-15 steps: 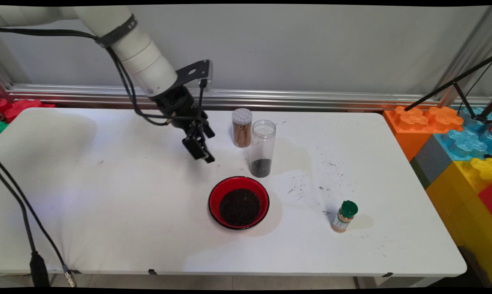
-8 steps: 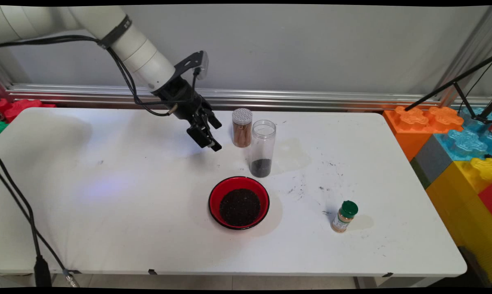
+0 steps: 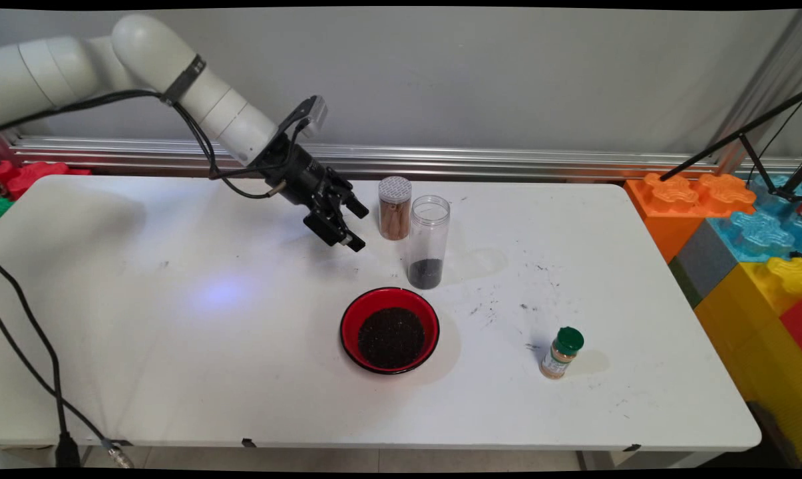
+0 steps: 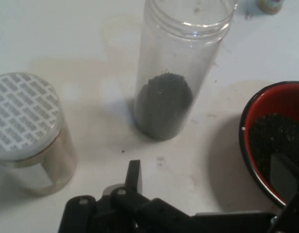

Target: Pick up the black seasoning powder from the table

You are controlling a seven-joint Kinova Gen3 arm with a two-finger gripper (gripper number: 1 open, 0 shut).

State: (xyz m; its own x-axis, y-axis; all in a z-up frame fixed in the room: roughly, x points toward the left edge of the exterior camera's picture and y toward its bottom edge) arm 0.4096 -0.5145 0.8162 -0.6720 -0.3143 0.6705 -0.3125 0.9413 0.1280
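– Four containers on the table (image 3: pixel 174 346), going from the left of the frame?

– Yes, though the arm (image 3: pixel 207 110) comes first, reaching down from the upper left. Its gripper (image 3: pixel 357 226) hangs above the table left of centre, tilted toward the right. It grasps nothing: the fingers (image 4: pixel 134 175) are spread wide, one at the lower middle of the hand view and the other at its lower right corner.

– What is nearest to it?

– The brown-filled jar (image 3: pixel 394 211) with the perforated grey lid. It stands just right of the fingertips, apart from them. Beside that jar, slightly lower in the frame, is the tall clear jar (image 3: pixel 428 233). It is upright with no lid and has a dark layer of grains at the bottom. In the hand view it stands straight ahead between the fingers, not touched.

– And below those?

– The red bowl (image 3: pixel 345 318), just beneath the clear jar at the middle of the frame, holds a heap of the same dark grains.

– Further right?

– A small green-capped bottle (image 3: pixel 560 354) stands alone at the lower right, well apart from the rest. Dark specks are scattered on the table between it and the bowl. Coloured blocks (image 3: pixel 740 226) are stacked past the table's right end.
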